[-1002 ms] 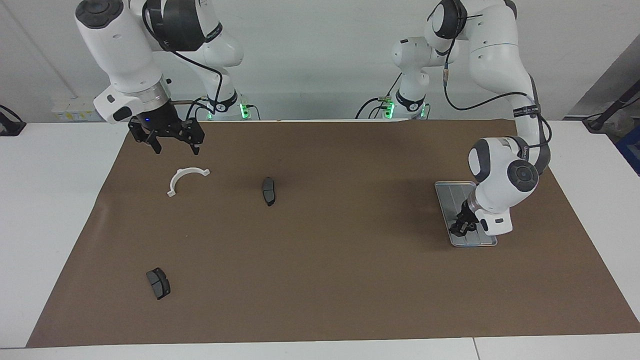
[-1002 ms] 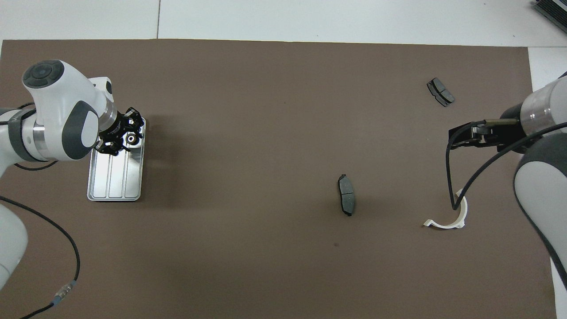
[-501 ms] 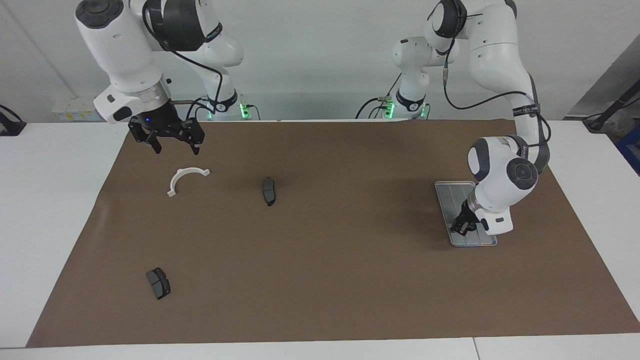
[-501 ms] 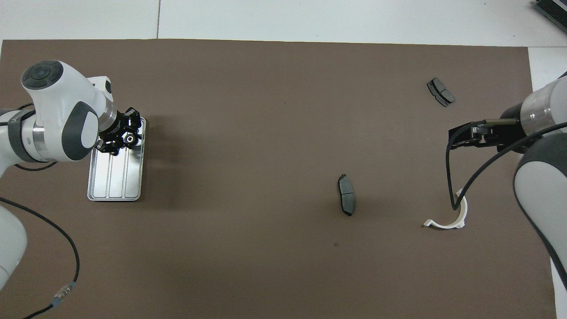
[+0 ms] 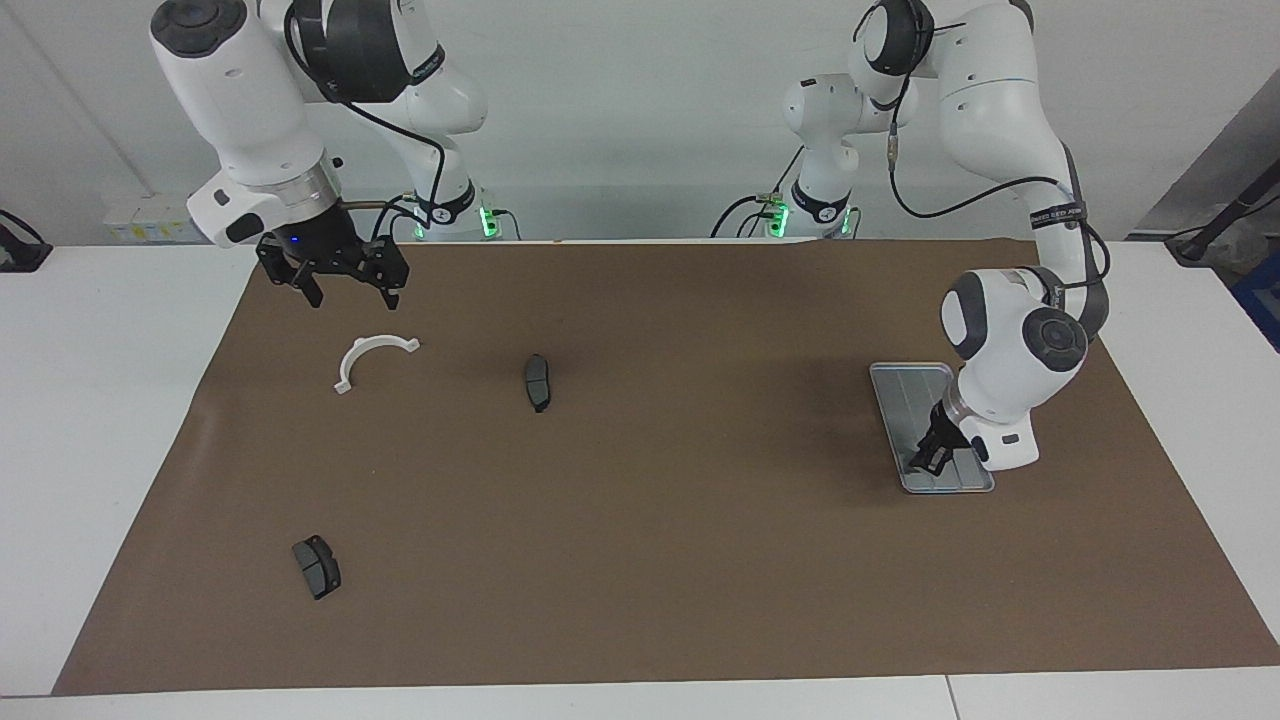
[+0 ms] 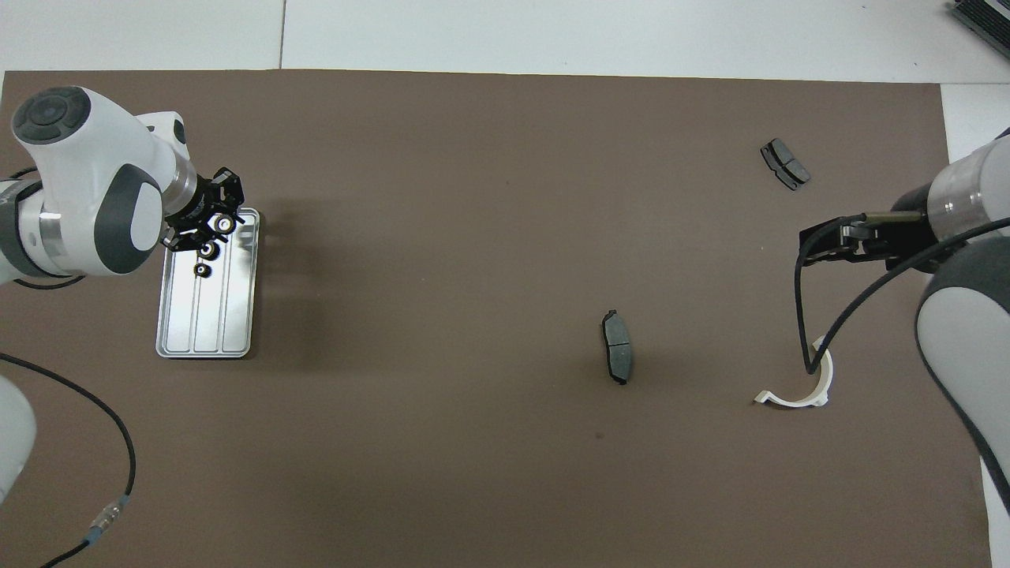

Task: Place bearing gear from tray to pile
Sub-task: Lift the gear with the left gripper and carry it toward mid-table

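While left pincer (image 6: 215, 226) clamps bearing gear (image 6: 224, 225) just over tray (image 6: 207, 345), right pincer (image 5: 347, 293) waits w/ fingers apart.

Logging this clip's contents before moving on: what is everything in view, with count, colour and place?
table: one, white, under everything
mat: one, brown, covers most of the table
tray: one, silver-grey, on the mat at the left arm's end
bearing gears: three, dark with a pale centre; one in the left gripper just over the tray, two on the tray below
brake pads: two, dark grey; one mid-mat, one farther from the robots at the right arm's end
bracket: one, white half-ring, right arm's end, near the robots
left gripper: black, shut on the gear
right gripper: black, open, waiting in the air by the bracket
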### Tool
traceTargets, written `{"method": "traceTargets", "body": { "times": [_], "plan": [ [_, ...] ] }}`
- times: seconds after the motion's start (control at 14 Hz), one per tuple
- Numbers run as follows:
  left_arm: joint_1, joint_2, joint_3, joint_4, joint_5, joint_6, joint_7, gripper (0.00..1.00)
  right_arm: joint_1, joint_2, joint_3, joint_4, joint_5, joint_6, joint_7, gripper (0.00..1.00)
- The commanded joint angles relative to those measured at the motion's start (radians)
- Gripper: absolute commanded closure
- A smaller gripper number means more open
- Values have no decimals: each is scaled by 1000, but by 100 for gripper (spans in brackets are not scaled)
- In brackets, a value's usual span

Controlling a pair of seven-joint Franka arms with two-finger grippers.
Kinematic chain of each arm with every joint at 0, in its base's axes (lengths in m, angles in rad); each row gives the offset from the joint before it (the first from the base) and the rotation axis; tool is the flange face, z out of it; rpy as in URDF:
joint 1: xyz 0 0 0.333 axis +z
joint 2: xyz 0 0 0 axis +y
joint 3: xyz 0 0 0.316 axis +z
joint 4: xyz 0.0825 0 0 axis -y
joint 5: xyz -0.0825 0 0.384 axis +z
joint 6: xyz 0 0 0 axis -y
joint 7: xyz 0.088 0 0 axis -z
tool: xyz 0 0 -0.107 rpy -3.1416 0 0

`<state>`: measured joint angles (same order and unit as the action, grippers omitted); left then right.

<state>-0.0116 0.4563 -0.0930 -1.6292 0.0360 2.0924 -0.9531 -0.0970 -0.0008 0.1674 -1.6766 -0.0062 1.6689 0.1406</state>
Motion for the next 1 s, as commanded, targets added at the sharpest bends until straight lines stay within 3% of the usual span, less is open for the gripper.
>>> {"method": "traceTargets", "body": {
  "times": [0.0,0.36,0.57,0.93],
  "plan": [
    [-129,-7,13,28,-7,-3,-41,88,-7,-21,4,-23,18,5,5,0],
    [-348,4,13,31,4,1,-284,85,-7,-21,4,-23,18,5,5,0],
    [-459,48,13,32,4,18,-381,85,-7,-21,4,-23,18,5,5,0],
    [-556,94,13,32,2,58,-470,82,-7,-21,4,-23,18,5,5,0]
  ]
}}
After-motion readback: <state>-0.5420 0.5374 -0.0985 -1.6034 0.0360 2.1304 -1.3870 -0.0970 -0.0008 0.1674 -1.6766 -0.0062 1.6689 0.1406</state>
